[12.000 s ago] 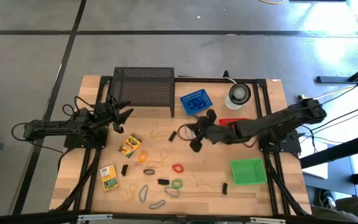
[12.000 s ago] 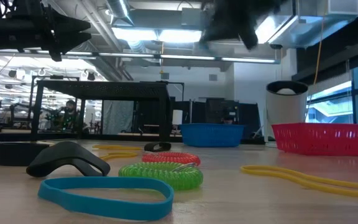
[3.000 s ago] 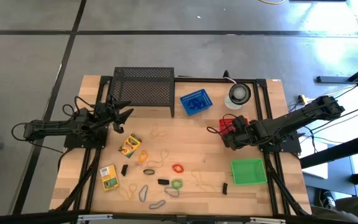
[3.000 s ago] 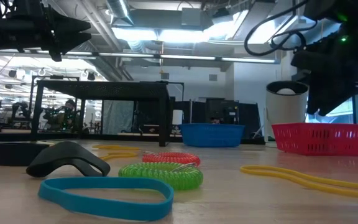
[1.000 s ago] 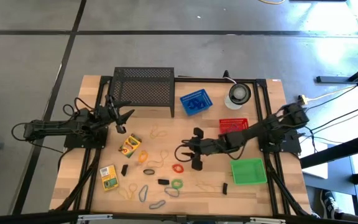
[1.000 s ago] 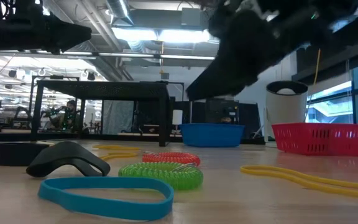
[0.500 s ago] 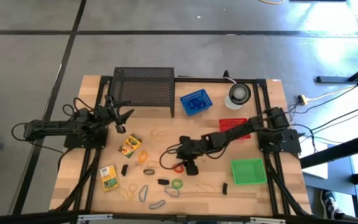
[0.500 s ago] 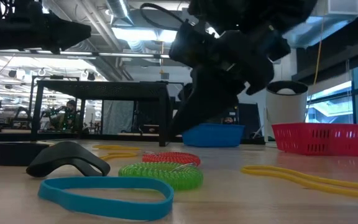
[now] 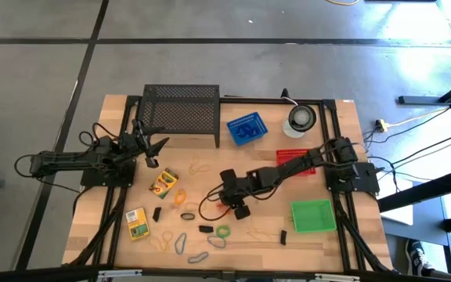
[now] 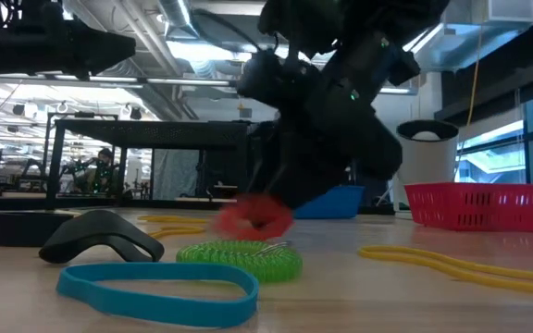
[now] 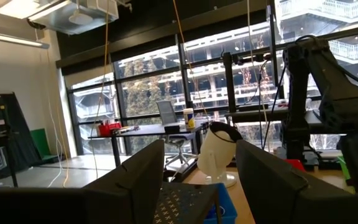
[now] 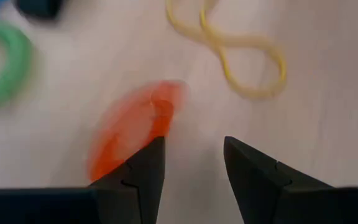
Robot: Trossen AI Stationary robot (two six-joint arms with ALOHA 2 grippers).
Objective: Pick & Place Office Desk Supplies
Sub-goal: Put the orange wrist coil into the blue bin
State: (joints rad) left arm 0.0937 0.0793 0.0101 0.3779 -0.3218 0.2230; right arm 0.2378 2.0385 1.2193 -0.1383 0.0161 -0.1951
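Right end effector (image 12: 191, 168) over the red coiled rubber loop (image 12: 132, 134) mid-counter, fingers partly spread, nothing gripped.
Best shift sideways so the fingers straddle the loop's rim, now beside one finger, then close. A second ago this arm hung above and short of it; left end effector (image 9: 149, 149) unchanged, about half open, near the counter's (image 9: 319, 176) left edge.

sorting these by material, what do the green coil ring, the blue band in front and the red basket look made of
Green coil ring: looks like glossy springy plastic, with tight ridged turns that catch light.
Blue band: likely matte rubber, a flat thin loop lying limp on the table.
Red basket: probably moulded plastic, with slotted sides and a solid rim.
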